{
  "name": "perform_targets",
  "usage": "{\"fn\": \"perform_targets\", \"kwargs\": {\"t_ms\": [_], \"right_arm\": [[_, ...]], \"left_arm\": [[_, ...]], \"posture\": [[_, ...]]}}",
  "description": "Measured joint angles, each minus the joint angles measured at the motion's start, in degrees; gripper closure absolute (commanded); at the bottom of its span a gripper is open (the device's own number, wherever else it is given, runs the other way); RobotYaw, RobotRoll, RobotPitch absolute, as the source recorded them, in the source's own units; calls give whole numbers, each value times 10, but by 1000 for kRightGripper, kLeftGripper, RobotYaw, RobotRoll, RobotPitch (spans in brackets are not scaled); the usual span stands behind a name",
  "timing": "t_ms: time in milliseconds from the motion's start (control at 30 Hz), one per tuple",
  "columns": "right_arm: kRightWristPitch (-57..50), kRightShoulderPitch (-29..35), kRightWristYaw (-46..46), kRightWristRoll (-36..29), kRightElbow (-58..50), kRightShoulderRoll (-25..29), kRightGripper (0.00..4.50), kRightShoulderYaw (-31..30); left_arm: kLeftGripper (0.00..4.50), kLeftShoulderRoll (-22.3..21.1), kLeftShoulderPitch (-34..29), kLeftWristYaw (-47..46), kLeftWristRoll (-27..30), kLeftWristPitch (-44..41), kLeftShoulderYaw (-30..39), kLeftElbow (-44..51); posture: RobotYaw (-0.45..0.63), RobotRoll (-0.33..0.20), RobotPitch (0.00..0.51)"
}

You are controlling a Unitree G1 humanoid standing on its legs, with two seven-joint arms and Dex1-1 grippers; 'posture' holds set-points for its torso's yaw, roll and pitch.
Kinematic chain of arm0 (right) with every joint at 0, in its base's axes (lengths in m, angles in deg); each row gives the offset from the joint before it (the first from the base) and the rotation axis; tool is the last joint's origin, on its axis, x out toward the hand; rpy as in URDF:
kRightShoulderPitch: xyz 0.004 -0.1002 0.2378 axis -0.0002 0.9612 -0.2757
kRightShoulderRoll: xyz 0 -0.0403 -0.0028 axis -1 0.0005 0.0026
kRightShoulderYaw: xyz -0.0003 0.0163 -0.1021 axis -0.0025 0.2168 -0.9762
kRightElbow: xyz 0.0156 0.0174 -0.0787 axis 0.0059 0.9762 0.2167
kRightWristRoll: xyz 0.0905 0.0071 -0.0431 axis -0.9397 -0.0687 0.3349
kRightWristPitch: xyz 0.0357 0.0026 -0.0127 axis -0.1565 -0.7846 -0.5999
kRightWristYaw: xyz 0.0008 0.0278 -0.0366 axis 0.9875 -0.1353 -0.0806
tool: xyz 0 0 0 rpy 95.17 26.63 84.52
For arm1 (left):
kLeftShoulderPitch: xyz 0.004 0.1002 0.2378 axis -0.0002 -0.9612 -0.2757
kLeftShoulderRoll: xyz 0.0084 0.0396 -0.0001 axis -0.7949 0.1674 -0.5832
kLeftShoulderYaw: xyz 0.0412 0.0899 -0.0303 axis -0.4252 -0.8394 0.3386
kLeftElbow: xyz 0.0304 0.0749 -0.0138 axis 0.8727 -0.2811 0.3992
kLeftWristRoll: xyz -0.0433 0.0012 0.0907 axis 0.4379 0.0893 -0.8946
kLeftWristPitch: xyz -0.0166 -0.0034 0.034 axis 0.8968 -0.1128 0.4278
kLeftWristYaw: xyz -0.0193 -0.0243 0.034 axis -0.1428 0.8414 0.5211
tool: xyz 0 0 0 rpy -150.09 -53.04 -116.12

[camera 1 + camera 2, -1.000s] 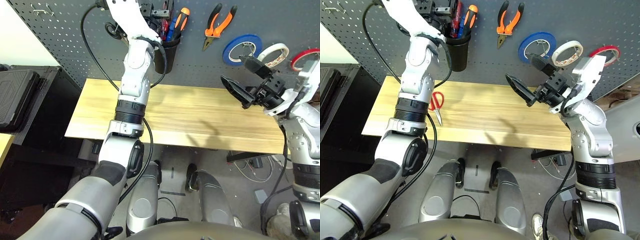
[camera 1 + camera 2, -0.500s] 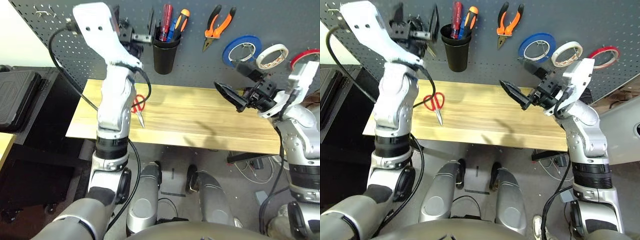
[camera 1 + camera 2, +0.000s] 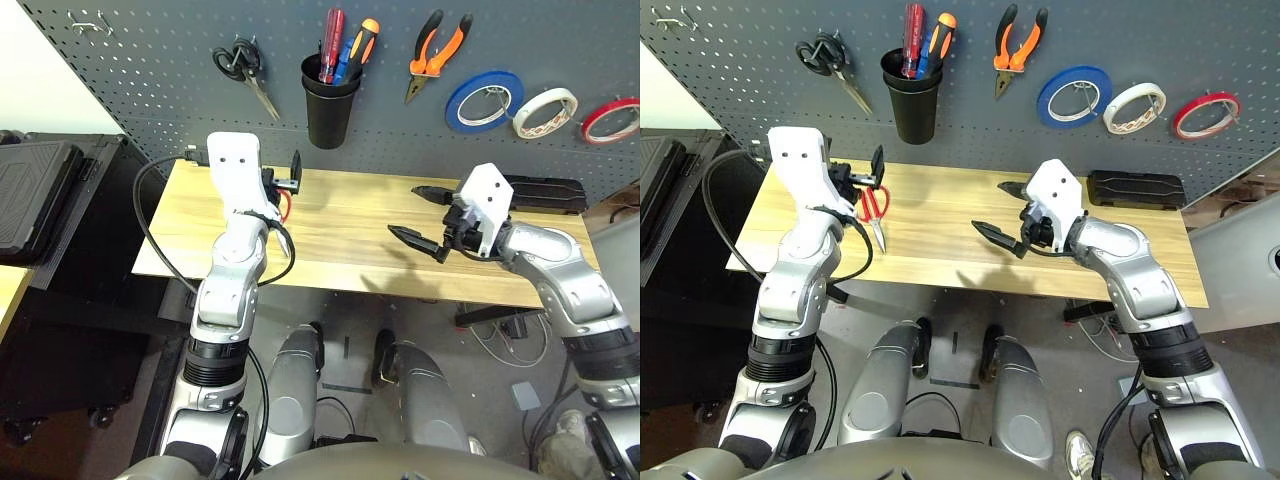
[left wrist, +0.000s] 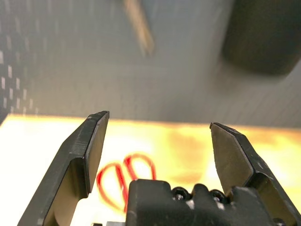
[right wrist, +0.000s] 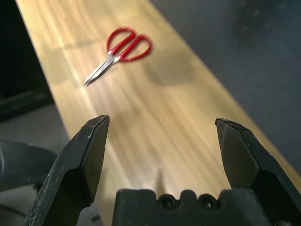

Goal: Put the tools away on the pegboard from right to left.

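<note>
Red-handled scissors point(image 3: 873, 209) lie flat on the wooden table point(image 3: 940, 250), near its left end, just beyond the left gripper point(image 3: 868, 172), whose fingers stand wide apart and empty. The right gripper point(image 3: 1006, 212), also wide and empty, hovers over the table's middle. Behind, the pegboard point(image 3: 760, 60) holds pliers point(image 3: 1016, 45) and cream-white tape roll point(image 3: 1134, 108).

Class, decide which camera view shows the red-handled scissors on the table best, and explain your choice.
The right wrist view: the red-handled scissors lie whole and unblocked on the table. The left wrist view shows just blurred handles; in both eye views the left arm partly covers them.
</note>
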State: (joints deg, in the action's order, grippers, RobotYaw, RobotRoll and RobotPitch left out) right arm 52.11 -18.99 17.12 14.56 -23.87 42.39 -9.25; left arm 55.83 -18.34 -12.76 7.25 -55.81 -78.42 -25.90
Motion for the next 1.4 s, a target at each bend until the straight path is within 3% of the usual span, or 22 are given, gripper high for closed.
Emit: {"fn": "perform_targets", "kwargs": {"t_ms": [300,600,867,1233,1333,1400], "right_arm": [[-80,-11,-34,50,-1,-35,0,-59],[-99,-22,-53,86,12,-72,0,-88],[-111,-30,-63,100,16,-99,0,-95],[-129,-29,-61,100,-16,-79,0,-93],[-130,-29,-58,100,-27,-75,0,-93],[-130,-29,-54,99,-28,-72,0,-92]], "left_arm": [[35,4,18,-19,5,30,56,-184],[35,-3,100,-44,6,89,97,-351],[35,-24,196,-86,14,151,133,-575],[35,-44,264,-95,35,213,153,-748],[639,-46,275,-86,45,213,158,-768],[1394,-45,275,-83,49,213,161,-770]], "posture": [[184,0,300],[168,0,321],[136,0,319],[107,0,300],[104,0,289],[108,0,283]]}}
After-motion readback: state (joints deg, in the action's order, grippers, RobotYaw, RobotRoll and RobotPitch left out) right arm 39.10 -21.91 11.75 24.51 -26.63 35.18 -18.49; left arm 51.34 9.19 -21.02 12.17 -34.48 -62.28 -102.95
